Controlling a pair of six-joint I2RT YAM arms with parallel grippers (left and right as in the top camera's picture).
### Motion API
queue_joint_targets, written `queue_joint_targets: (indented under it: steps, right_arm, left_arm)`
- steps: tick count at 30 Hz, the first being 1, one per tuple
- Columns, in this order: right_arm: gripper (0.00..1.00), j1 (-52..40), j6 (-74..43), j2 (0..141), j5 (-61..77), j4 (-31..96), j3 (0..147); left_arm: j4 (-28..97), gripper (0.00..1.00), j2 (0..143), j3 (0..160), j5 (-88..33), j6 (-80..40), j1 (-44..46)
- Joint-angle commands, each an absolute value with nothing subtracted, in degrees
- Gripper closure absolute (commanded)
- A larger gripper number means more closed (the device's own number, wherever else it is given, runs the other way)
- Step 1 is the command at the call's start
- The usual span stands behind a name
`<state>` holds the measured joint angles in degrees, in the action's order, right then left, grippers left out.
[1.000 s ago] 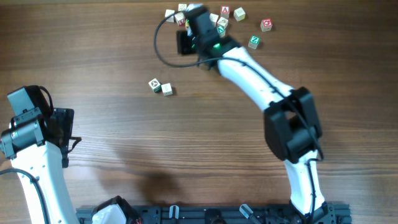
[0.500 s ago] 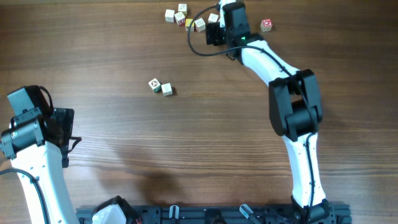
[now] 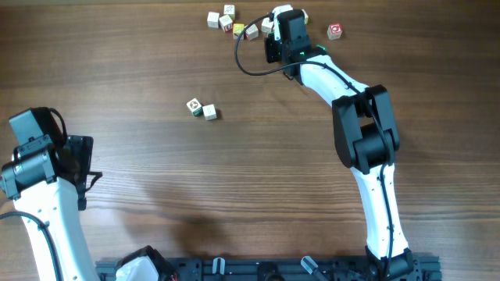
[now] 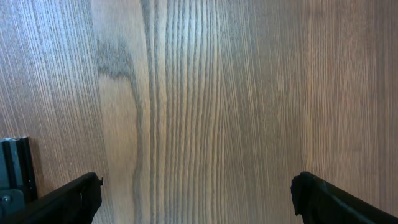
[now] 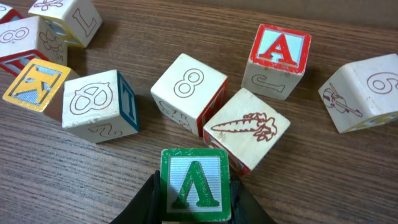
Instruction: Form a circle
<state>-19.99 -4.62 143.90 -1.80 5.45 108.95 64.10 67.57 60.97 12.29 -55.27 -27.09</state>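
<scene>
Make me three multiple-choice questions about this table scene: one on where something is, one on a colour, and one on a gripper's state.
1. Where is the right gripper?
A) at the cluster of blocks
B) mid-table over bare wood
C) down by the arm bases

2. What colour is the face of the block between its fingers?
A) red
B) yellow
C) green

3. How is the left gripper?
A) shut on a block
B) open, with nothing between the fingers
C) shut and empty

Answers:
1 A, its wrist view shows blocks all around it.
2 C, the face has a green border and a green letter.
3 B, its fingers stand wide apart over the bare table.
</scene>
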Motion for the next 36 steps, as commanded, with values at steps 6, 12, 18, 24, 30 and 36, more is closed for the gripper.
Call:
queue_joint_targets:
  steps: [6, 12, 18, 24, 30, 36]
  right_arm:
    - [0.88, -21.21, -4.67, 130.72, -0.38, 19.14, 109.3]
    - [0.89, -22.37, -8.08, 120.01, 14.79, 33.15, 109.3]
    - [0.94, -28.82, -20.18, 116.88, 16.38, 49.84, 109.25]
    - [0.96, -41.76, -24.95, 116.9, 11.79, 56.03, 104.88]
    - [0.95, -51.77, -40.91, 116.9, -0.82, 44.27, 92.82]
    - [0.91, -55.72, -34.68, 117.01, -3.27, 21.82, 84.38]
  left_arm:
    - [64.12, 0.0, 67.83, 60.97, 12.23, -56.18, -27.44]
    - [64.12, 0.0, 67.83, 60.97, 12.23, -56.18, -27.44]
    - [64.12, 0.0, 67.83, 60.97, 12.23, -56.16, -27.44]
    - [64.12, 0.0, 67.83, 60.97, 12.23, -56.18, -27.44]
    - [63.94, 0.0, 67.83, 60.97, 12.21, -56.18, -27.44]
    - [61.49, 0.0, 67.83, 60.97, 5.08, -56.21, -27.44]
